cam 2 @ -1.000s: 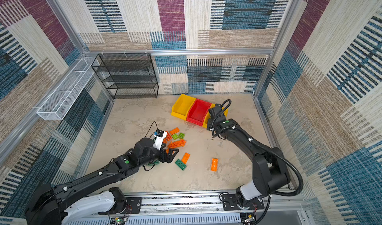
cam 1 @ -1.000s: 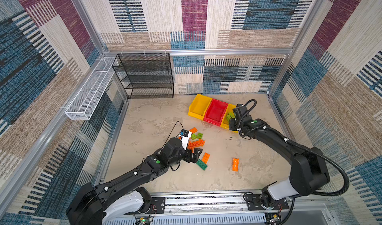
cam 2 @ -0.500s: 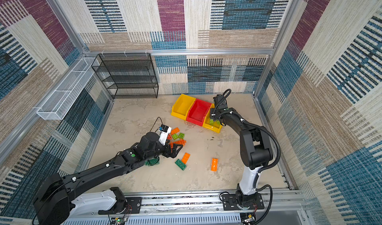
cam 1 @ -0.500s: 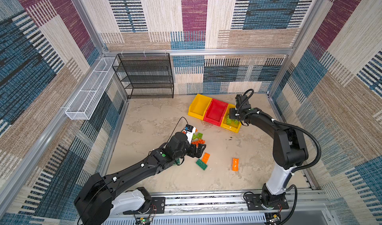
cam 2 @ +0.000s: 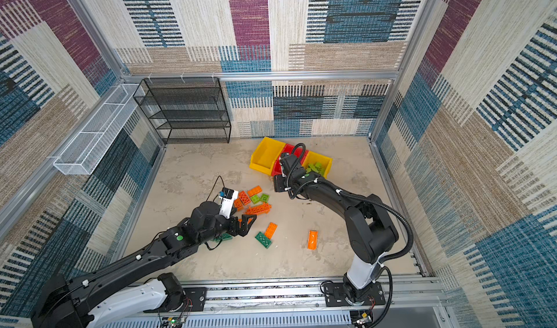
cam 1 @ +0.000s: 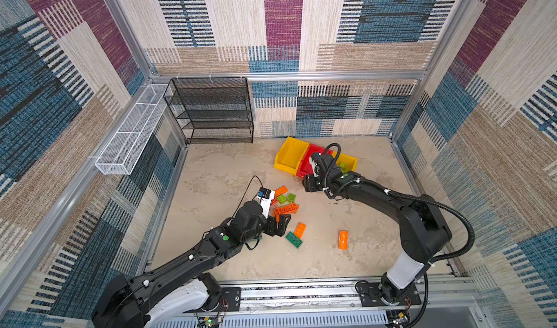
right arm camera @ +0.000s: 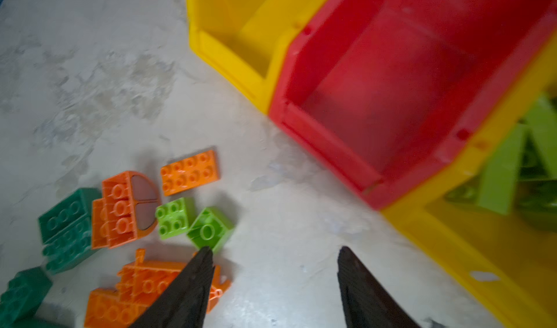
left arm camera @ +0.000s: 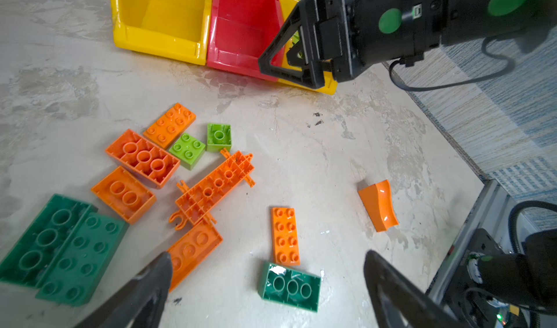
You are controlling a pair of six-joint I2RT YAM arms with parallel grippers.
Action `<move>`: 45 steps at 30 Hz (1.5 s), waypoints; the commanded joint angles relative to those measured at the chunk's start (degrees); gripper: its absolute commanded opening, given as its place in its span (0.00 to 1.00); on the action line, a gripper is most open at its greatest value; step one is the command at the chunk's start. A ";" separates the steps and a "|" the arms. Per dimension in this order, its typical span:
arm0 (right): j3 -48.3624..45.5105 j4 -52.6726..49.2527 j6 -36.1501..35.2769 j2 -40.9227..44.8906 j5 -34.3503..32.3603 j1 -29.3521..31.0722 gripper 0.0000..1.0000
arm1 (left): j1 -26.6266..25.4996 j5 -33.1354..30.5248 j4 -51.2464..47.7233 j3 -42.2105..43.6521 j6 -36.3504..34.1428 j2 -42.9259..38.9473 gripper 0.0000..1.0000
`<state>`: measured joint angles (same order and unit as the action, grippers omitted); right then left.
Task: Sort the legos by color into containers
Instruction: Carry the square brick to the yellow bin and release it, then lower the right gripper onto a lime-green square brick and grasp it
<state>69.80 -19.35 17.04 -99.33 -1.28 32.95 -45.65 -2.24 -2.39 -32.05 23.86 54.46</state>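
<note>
The left gripper [left arm camera: 266, 258] hangs low over the loose legos [left arm camera: 144, 159] on the beige tabletop [cam 1: 223, 166]. Its jaws are spread wide with nothing between them, and an upside-down orange brick [left arm camera: 193, 251] sits right by 1 fingertip. The right gripper [right arm camera: 274, 251] is just in front of the containers [cam 1: 301, 160], jaws apart and holding nothing, above bare table near the red bin [left arm camera: 241, 31]. The containers are 3 joined bins at the back right of the table, with a left yellow bin [cam 1: 287, 157] beside the red one. The right yellow bin [cam 2: 321, 157] holds several lime green bricks [cam 2: 315, 168]. The other legos lie in a loose cluster by the left gripper: orange pieces, 2 small lime squares [left arm camera: 187, 150], and dark green bricks [left arm camera: 81, 260] at the cluster's edge. An 8-stud orange brick [left arm camera: 284, 236] touches a single dark green brick [left arm camera: 291, 285], a little apart from the cluster. 1 curved orange piece [cam 1: 343, 239] lies alone, well apart, on the right in both top views. The right wrist view is blurred.
</note>
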 commanded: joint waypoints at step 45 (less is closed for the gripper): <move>0.40 0.11 13.04 -10.72 -11.54 8.27 0.66 | 0.03 -5.32 -5.99 8.52 0.32 -17.16 0.99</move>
<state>70.78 -16.32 29.50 -111.07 -11.18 41.19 -45.65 -7.31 -9.63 -23.62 24.97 37.34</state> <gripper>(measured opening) 0.661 0.992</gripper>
